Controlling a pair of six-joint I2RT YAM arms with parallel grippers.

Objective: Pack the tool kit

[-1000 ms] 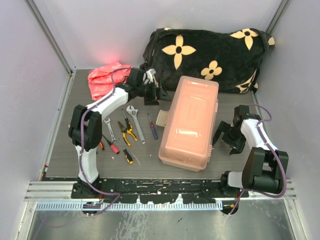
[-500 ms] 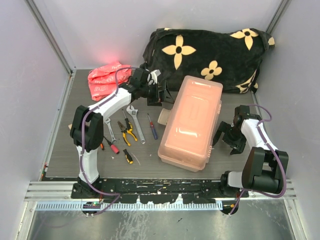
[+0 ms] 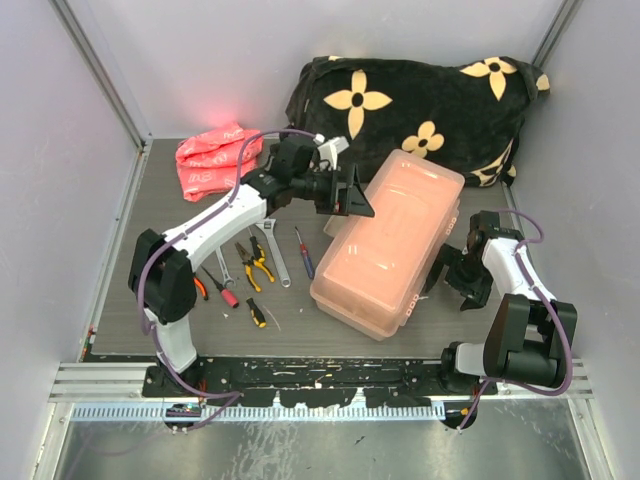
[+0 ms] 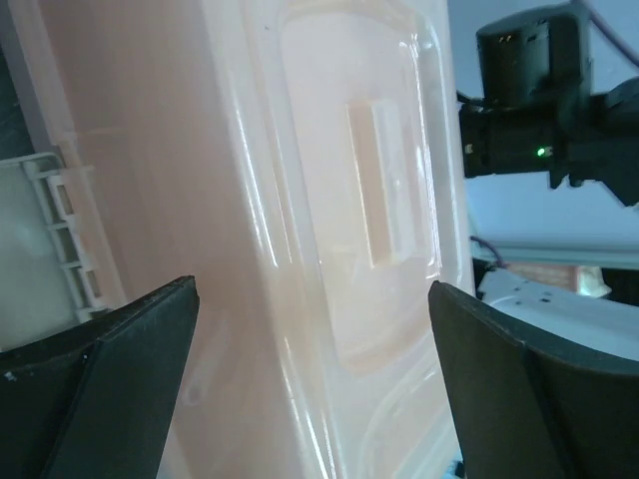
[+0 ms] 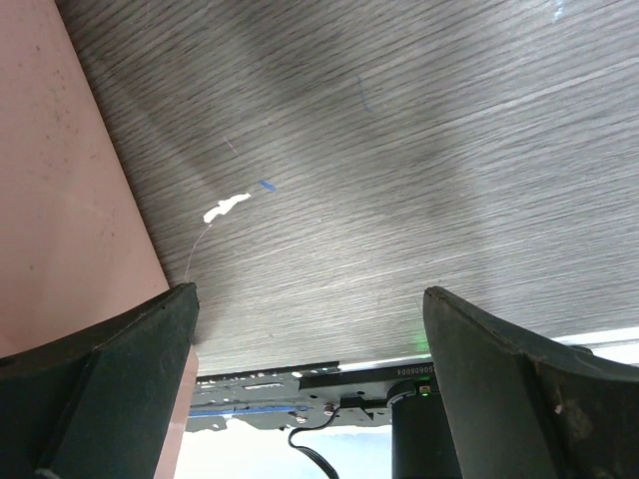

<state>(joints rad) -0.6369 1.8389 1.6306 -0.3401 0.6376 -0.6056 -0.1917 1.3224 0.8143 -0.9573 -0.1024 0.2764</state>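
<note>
Toolbox (image 3: 385, 245) slants far-right, apparently tilted.

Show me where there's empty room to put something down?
Bare wooden table lies in front, between the scattered hand tools and the pink translucent plastic box, and left, below the crumpled red bag. Around the tools it's crowded.

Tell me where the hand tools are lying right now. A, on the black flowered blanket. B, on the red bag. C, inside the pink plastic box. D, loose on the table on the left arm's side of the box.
D: the tools lie spread on the bare table, between the left arm and the box.
</note>
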